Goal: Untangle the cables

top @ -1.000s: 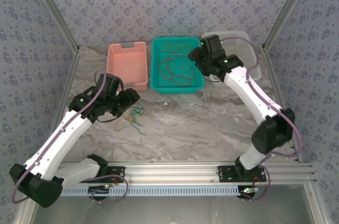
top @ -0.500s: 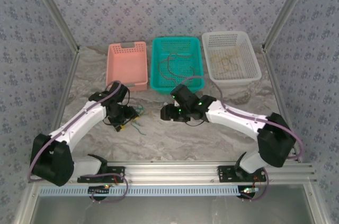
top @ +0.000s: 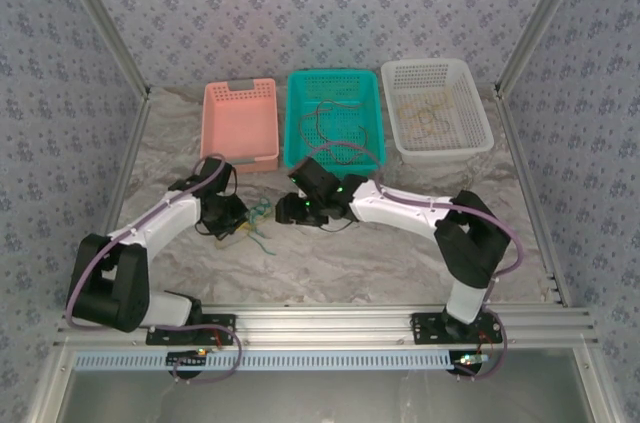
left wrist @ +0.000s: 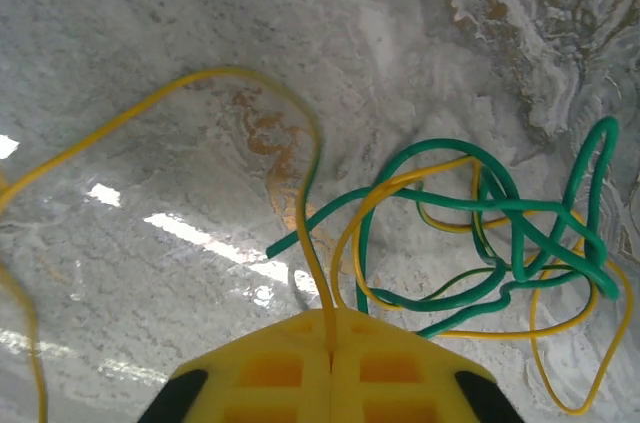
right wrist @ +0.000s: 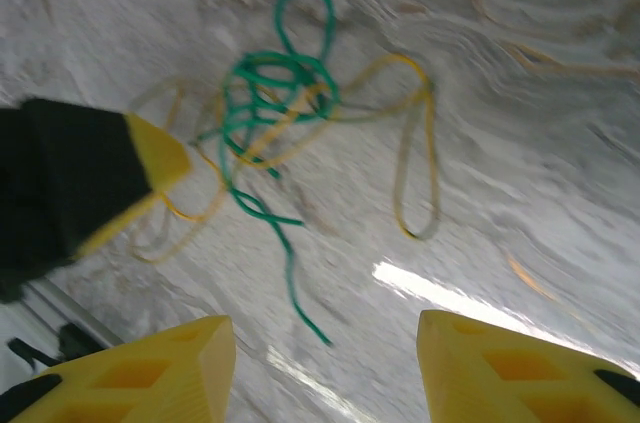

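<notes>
Two cables: yellow cable [left wrist: 230,71] and green cable [left wrist: 520,205], tangled on the table [left wrist: 120,23] just ahead of my left pincer [left wrist: 330,328].
Left pincer: closed tight, pinching the yellow cable.
Right pincer [right wrist: 325,328]: wide apart, tangle lying ahead.

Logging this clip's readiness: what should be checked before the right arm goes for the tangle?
1. Left gripper shut on the yellow cable: ok.
2. Right gripper open: ok.
3. Green cable free of the yellow cable: not ok, they are intertwined.
4. Green cable's loose end lined up with the Right gripper: cannot tell, wrist view blurred.
5. Both cables lying on the table: ok.
</notes>
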Controlling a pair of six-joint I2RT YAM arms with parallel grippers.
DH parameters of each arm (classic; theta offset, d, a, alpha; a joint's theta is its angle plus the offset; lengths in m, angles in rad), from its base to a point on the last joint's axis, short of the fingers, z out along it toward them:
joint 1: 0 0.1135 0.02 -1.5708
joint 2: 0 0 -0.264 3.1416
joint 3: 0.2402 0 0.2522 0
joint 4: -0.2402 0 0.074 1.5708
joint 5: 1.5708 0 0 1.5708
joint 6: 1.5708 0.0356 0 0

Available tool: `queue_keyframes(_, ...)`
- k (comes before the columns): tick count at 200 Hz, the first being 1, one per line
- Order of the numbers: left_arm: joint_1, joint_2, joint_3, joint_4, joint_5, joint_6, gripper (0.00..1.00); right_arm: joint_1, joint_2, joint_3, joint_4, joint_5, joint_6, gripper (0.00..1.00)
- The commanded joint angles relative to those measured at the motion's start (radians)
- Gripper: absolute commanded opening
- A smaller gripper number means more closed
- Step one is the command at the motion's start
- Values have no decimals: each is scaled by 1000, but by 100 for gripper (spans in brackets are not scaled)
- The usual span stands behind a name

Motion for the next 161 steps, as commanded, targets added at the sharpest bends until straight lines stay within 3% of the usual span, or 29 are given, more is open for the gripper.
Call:
queue_keyframes(1, 3, -42, -4, 58, 23, 7, 0, 15, 63, 98, -19, 40, 37, 52)
queue_keyframes(64, 8, -176, -18, -76, 15, 93, 0, 26, 288, 422, -263, 190, -205, 53)
queue_keyframes(118, 35, -243, -29, -135, 33, 117, 0, 17, 395, 528, -312, 96, -372, 56)
queue_keyframes(161, 35, -244, -30, -133, 36, 112, 0, 24, 475, 605, -352, 68, -394, 57)
